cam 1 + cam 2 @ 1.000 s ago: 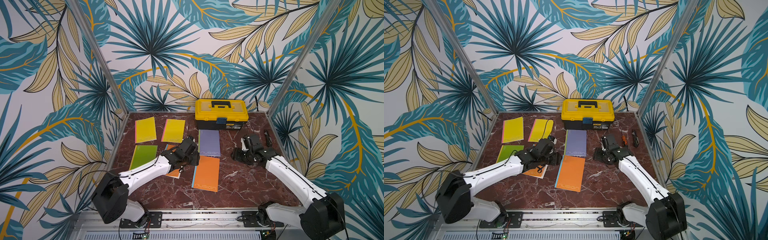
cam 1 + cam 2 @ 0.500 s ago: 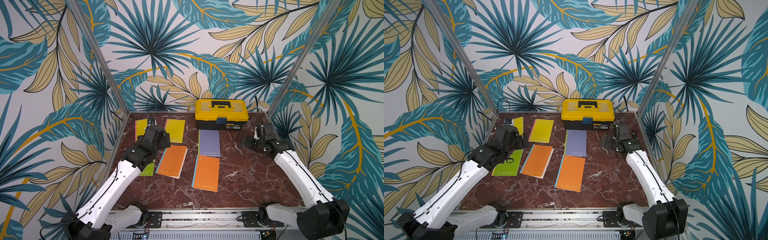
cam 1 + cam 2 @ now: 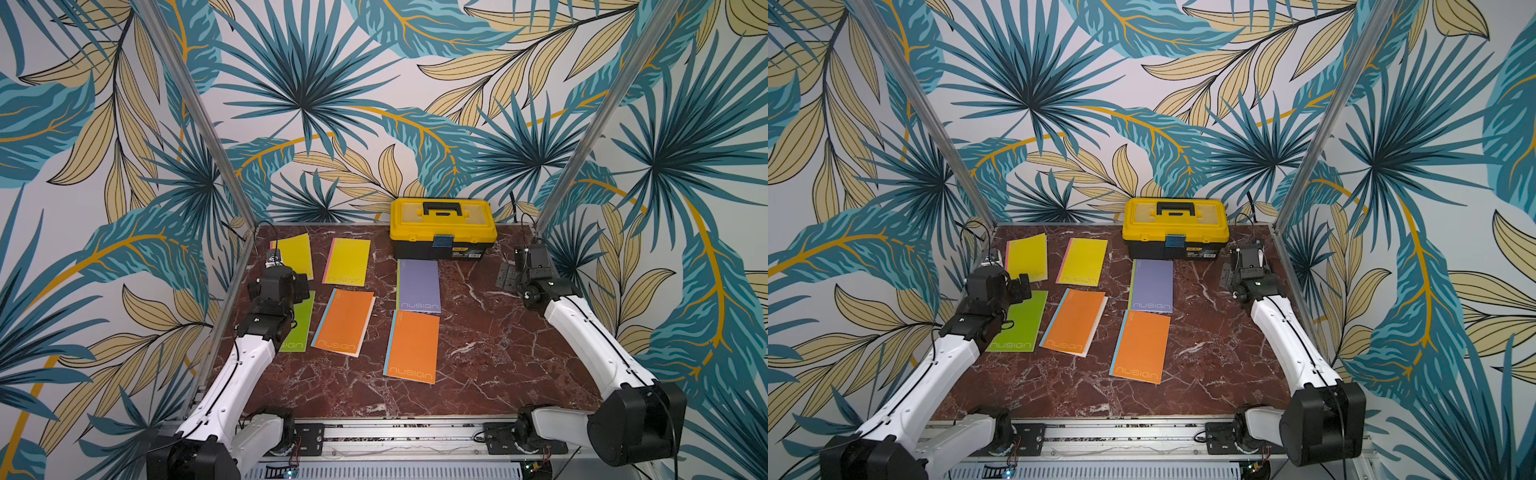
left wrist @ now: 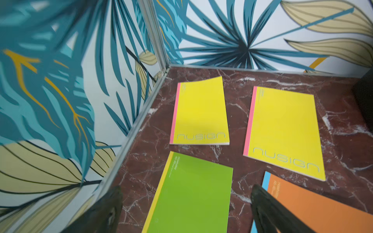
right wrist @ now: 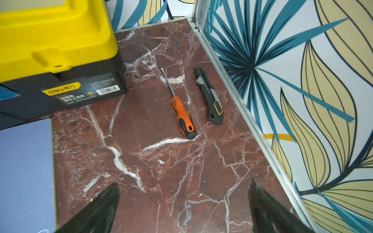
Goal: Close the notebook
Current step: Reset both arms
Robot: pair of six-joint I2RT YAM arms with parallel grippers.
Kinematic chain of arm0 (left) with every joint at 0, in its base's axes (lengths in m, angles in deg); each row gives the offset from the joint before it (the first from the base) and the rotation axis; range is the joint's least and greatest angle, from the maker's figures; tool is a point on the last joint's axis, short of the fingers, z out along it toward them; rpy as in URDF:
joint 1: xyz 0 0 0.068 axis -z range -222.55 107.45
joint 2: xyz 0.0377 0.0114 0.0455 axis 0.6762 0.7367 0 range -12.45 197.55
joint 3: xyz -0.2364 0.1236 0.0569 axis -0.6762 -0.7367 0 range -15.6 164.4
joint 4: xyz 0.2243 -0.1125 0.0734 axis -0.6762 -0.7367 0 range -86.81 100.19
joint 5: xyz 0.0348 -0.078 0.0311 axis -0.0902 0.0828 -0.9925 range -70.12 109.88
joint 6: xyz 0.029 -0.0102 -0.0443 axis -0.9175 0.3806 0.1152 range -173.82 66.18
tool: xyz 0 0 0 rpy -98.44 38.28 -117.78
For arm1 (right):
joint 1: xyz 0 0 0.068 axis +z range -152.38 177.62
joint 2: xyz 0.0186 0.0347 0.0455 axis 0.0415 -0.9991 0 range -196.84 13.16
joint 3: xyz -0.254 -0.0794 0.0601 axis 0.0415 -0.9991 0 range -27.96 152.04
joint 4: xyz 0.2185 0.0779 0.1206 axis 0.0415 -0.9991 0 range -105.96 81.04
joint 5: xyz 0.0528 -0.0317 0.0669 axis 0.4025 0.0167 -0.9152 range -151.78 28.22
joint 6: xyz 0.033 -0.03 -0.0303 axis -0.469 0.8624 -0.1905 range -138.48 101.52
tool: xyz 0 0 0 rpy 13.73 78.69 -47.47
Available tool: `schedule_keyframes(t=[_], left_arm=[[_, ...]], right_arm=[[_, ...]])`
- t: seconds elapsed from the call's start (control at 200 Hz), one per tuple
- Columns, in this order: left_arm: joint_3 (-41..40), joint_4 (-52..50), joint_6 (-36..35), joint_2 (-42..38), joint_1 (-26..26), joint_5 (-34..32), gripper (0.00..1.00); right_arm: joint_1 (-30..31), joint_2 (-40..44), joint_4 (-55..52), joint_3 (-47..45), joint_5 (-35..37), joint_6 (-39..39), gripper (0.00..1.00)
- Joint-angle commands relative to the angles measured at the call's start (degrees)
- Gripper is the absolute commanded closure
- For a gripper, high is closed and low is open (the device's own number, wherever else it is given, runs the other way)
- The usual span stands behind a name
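The orange notebook (image 3: 345,322) lies shut and flat left of the table's middle, cover up; its corner shows in the left wrist view (image 4: 323,205). My left gripper (image 3: 301,286) hangs open above the green notebook (image 4: 191,197), left of the orange one, and holds nothing. It appears in the left wrist view (image 4: 186,188) with its fingers wide apart. My right gripper (image 3: 505,276) is open and empty over bare marble near the right wall, as the right wrist view (image 5: 183,181) shows.
Several other closed notebooks lie around: two yellow (image 3: 296,255) (image 3: 348,262), a purple (image 3: 418,284) and a second orange (image 3: 412,347). A yellow toolbox (image 3: 442,226) stands at the back. A screwdriver (image 5: 181,113) and a utility knife (image 5: 210,96) lie by the right wall.
My left arm has drawn back to the left, off the orange notebook, which now lies shut. The right arm has pulled back toward the right wall. Both grippers have opened wider.
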Motion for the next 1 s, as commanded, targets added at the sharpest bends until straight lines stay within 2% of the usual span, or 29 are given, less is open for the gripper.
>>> schedule_keyframes(t=[0.0, 0.09, 0.14, 0.275, 0.37, 0.471, 0.601, 0.696, 0.806, 0.881, 0.996], left_arm=[[-9.82, 24.08, -0.66, -0.11, -4.34, 8.44, 0.0], [-18.02, 41.93, -0.48, 3.75, -6.78, 10.18, 0.0], [-19.96, 47.98, -0.65, 7.75, -7.65, 11.31, 0.0], [-21.57, 58.08, -0.92, 16.27, -7.95, 14.42, 0.0], [-20.88, 61.58, -1.23, 19.82, -7.94, 15.53, 0.0], [-20.27, 66.55, -1.43, 25.34, -8.0, 16.62, 0.0], [-19.62, 71.44, -1.95, 31.58, -7.95, 19.67, 0.0], [-17.84, 64.93, -2.22, 29.8, -7.95, 20.57, 0.0], [-17.92, 66.68, -2.84, 30.76, -7.94, 21.89, 0.0], [-17.35, 66.01, -3.38, 30.9, -7.84, 22.96, 0.0], [-16.29, 63.53, -4.84, 30.74, -7.72, 26.15, 0.0]], right_arm=[[-2.27, 2.88, 13.12, -6.41, -1.88, 4.04, 0.01], [-3.73, 2.07, 21.61, -10.77, -5.81, 5.15, 0.0], [-4.02, 0.13, 23.2, -11.64, -6.0, 5.79, 0.0], [-5.31, -3.73, 24.05, -12.63, -8.12, 6.04, 0.01], [-5.83, -1.58, 32.61, -18.21, -9.76, 8.79, 0.01], [-7.23, 0.49, 39.49, -22.58, -11.75, 8.37, 0.0], [-8.05, -0.42, 47.31, -26.15, -16.75, 7.7, 0.0], [-8.05, -3.41, 53.47, -28.25, -21.89, 8.36, 0.01], [-8.05, -7.08, 64.06, -31.84, -25.88, 8.05, 0.0], [-7.77, -10.16, 70.85, -33.52, -30.87, 11.0, 0.0], [-7.26, -10.42, 71.49, -33.93, -31.11, 11.52, 0.01]])
